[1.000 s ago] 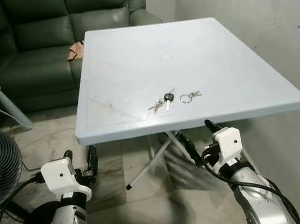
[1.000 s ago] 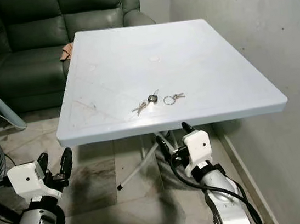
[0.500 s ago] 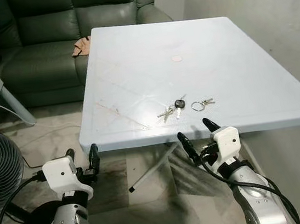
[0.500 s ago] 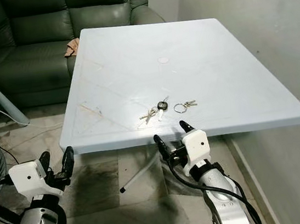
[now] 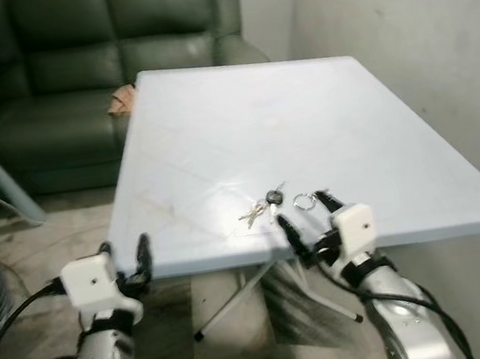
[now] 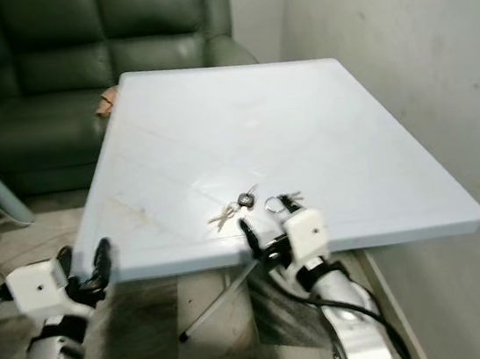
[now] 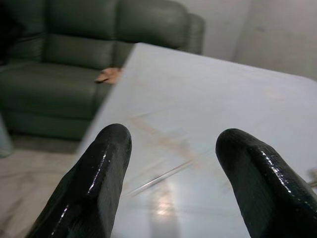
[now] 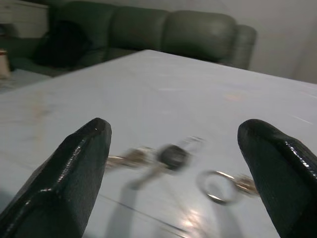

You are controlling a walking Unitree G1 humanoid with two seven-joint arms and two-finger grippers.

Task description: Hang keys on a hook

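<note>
A pale blue-white square plastic desk [image 5: 242, 126] is seen from above in the head views, set against a grey plaster wall [image 5: 417, 41] on the right. Two sets of keys lie near its near edge: a bunch of silver keys with a black fob [image 5: 262, 208] on the left and, just beside it on the right, a bare silver key ring with a small key [image 5: 305, 200]. In the right wrist view both sets are shown close up, blurred, between the two black fingers [image 8: 74, 173]; that detail is not given by the head views.

The right claw [image 5: 302, 215] is held at the desk's near edge, spread wide around the two sets, gripping nothing. The left claw [image 5: 124, 255] is held at the desk's near left corner, also spread wide and empty; in its wrist view bare desk top is seen between its fingers [image 7: 96, 178].

A dark green leather sofa [image 5: 91, 57] stands beyond the far left of the desk, with a small tan object [image 5: 121, 99] on its seat. White folding legs [image 5: 237, 295] are visible under the desk.
</note>
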